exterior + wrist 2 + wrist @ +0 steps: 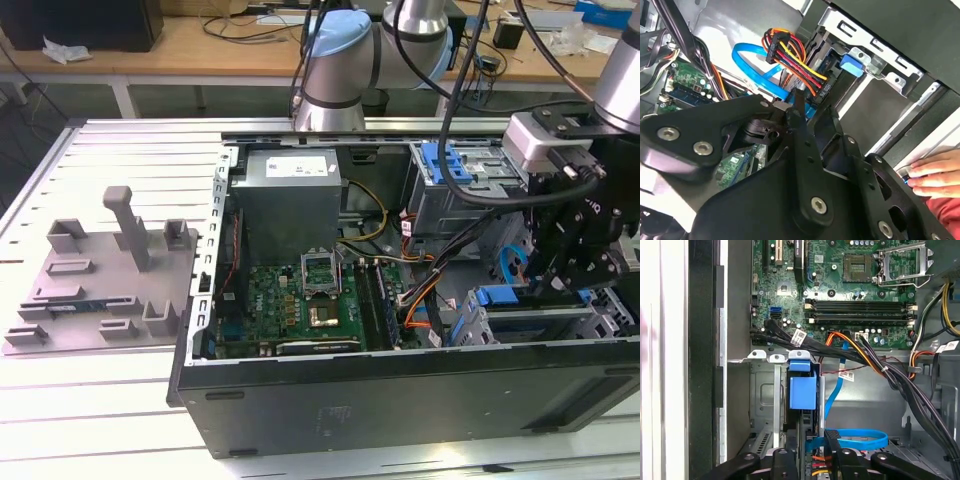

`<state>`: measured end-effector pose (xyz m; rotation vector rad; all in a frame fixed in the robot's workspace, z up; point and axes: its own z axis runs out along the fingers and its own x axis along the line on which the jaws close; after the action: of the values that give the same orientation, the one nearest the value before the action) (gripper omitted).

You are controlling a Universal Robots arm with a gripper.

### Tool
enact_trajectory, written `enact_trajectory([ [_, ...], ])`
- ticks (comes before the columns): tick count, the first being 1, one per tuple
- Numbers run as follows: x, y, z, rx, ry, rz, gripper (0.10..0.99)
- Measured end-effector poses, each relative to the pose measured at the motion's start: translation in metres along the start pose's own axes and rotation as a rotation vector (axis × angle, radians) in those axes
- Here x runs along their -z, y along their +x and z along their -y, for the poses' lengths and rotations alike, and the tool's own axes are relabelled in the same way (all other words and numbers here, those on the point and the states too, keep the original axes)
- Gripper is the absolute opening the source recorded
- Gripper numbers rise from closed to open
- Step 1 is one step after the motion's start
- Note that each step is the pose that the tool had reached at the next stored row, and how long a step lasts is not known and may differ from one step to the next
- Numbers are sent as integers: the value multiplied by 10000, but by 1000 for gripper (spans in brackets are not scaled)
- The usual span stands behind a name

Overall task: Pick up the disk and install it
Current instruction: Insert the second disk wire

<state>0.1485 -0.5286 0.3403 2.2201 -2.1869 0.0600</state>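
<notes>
Black pincer (812, 460) linkages crowd the foreground in the first wrist view, their fingers (832, 437) reaching down toward the lower drive cage (765, 390) of an open computer case (400, 400) on my worktop (100, 400). Seated edge-on in that cage is the disk (803, 392), a blue-fronted slab with its tab up at the cage mouth. The fingers are parted, not clamped on it. To finish this seating well, I judge that the push must run straight along the cage rails, without skew, and clear of the blue data cable (855, 437) looped beside the fingers and the power wires (790, 55) bunched near the bay. In the second wrist view a person's hand (935, 172) rests at the case edge, so I judge slow motion wise.
</notes>
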Motion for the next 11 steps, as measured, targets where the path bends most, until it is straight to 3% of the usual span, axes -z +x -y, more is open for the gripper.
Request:
enact_trajectory([
  [2, 54, 2, 0, 0, 1, -7, 357],
  [4, 145, -8, 1, 0, -2, -138, 357],
  [6, 220, -48, 2, 3, -5, -371, 357],
  [7, 253, -97, 3, 5, -9, -572, 357],
  [9, 284, -172, 5, 9, -14, -859, 357],
  [10, 304, -241, 7, 12, -20, -1106, 357],
  [11, 311, -279, 8, 13, -22, -1228, 357],
])
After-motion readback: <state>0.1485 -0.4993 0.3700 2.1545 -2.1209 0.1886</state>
